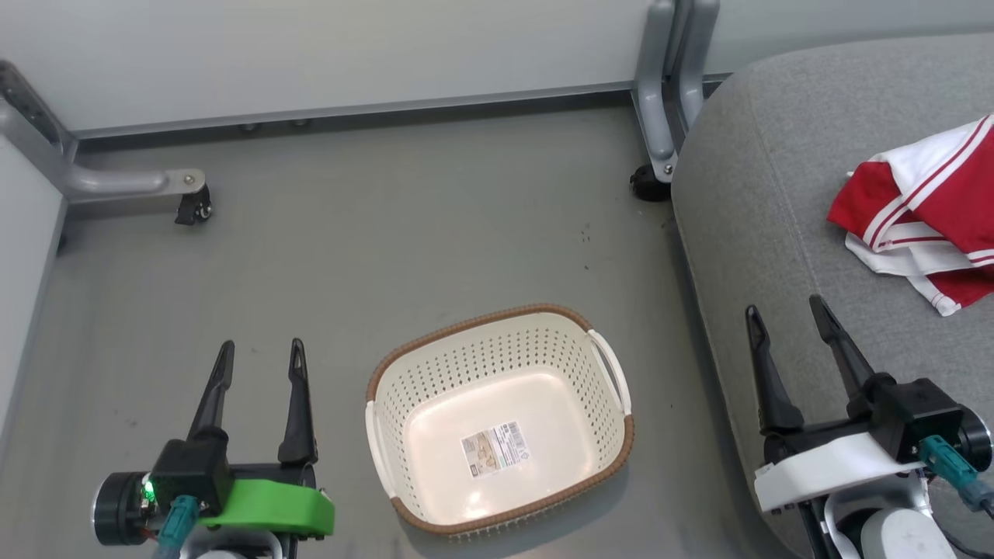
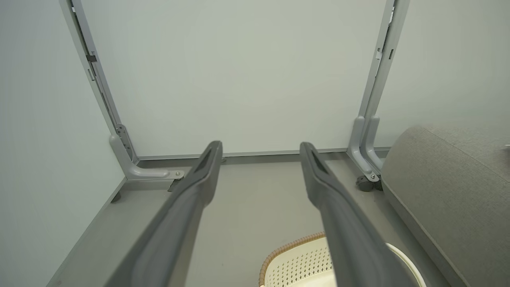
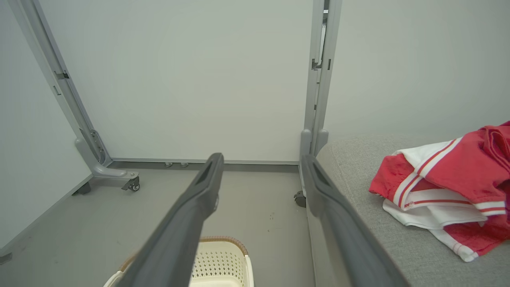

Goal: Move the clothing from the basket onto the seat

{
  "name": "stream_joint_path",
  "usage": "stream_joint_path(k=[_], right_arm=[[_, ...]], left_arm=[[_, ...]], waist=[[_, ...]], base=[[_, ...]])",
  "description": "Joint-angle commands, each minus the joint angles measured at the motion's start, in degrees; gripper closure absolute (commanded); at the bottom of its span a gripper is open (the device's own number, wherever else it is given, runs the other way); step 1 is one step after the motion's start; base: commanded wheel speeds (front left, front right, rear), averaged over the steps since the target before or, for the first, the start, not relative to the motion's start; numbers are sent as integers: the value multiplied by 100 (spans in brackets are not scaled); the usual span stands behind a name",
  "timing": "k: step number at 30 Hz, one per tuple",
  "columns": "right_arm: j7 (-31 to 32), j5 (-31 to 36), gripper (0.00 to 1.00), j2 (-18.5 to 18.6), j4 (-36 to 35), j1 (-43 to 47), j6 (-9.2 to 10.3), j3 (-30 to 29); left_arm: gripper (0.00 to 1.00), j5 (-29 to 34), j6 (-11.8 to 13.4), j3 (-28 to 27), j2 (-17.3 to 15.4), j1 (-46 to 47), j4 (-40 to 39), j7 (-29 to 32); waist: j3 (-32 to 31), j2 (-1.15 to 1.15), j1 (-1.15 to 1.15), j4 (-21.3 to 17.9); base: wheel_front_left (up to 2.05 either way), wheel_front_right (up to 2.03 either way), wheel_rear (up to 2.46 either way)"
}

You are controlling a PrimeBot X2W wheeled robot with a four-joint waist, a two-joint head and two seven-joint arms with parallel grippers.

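- Red-and-white clothing (image 1: 924,202) lies crumpled on the light grey fabric seat (image 1: 776,194). It sits at the right of the head view, where the picture's edge cuts it off.
- The right pincer (image 1: 784,305) hangs over the seat's near edge, with its two dark fingers spread wide and nothing between them.
- The clothing lies ahead of this pincer and to its right, clearly apart from both fingertips.
- In the right wrist view the heap shows red panels, white trim and thin stripes. It lies to the right of the right-hand finger, outside the gap between the fingers, and touches neither.
- The cream perforated basket (image 1: 481,353) stands on the grey floor (image 1: 388,233), just left of the seat and between the two pincers. A label sticker (image 1: 495,449) shows on its bare bottom.
- The left pincer (image 1: 262,345) hovers over the floor just left of the basket, also spread wide and gripping nothing.
- The clothing is well apart from the left pincer, on the far side of the basket.
- In the left wrist view a corner of the basket's brown rim shows low beside the right-hand finger, and the seat's rounded corner is at the right.
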State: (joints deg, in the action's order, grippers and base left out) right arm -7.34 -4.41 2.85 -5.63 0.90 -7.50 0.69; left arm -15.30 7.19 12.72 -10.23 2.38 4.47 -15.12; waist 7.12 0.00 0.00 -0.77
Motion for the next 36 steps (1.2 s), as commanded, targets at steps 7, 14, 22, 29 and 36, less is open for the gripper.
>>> stream_joint_path(k=[7, 14, 22, 29, 36], right_arm=[[41, -161, 0, 10, 100, 361, 3, 29], [81, -220, 0, 9, 130, 511, 2, -2], [108, -245, 0, 9, 107, 507, 3, -22], [143, -250, 0, 9, 68, 495, 2, -32], [165, -251, 0, 9, 50, 497, 2, -44]], left_arm=[[0, 190, -150, -73, 125, -363, 180, -2], [0, 303, -223, -150, 174, -467, 278, -2], [0, 386, -317, -234, 255, -472, 400, -2], [0, 435, -367, -291, 306, -448, 471, -2], [0, 491, -408, -352, 351, -399, 539, -2]], waist=[[-379, 0, 0, 31], [-471, 0, 0, 14], [-487, 0, 0, 0], [-483, 0, 0, 4], [-496, 0, 0, 15]], base=[[0, 0, 0], [0, 0, 0], [0, 0, 0], [0, 0, 0], [0, 0, 0]])
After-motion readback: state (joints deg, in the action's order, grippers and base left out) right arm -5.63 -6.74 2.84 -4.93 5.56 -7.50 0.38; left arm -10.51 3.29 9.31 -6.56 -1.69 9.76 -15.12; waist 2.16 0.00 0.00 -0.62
